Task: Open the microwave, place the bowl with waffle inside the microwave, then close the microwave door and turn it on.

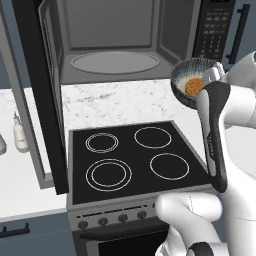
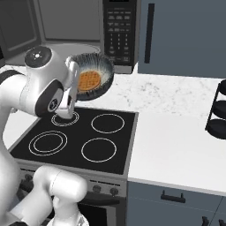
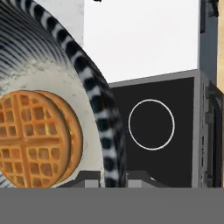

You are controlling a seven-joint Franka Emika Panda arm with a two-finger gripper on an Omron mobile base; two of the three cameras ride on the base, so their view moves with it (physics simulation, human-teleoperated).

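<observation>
— So, from the left base view, where is the bowl (image 1: 191, 81) held?

— Beside the open microwave (image 1: 112, 45), tipped, the gripper (image 1: 212, 76) clamped on its rim.

— And from the right?

— The waffle (image 2: 89, 80) is seen leaning; levelling is advised before insertion.

— The hand view?

— The rim is seen pinched low.

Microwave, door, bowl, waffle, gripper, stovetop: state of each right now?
microwave: open, empty, turntable bare.
microwave door: swung fully open to the left.
bowl: lifted, tipped on edge, held above the stovetop.
waffle: inside the bowl.
gripper: shut on the bowl's rim.
stovetop: nothing on the burners.
</observation>
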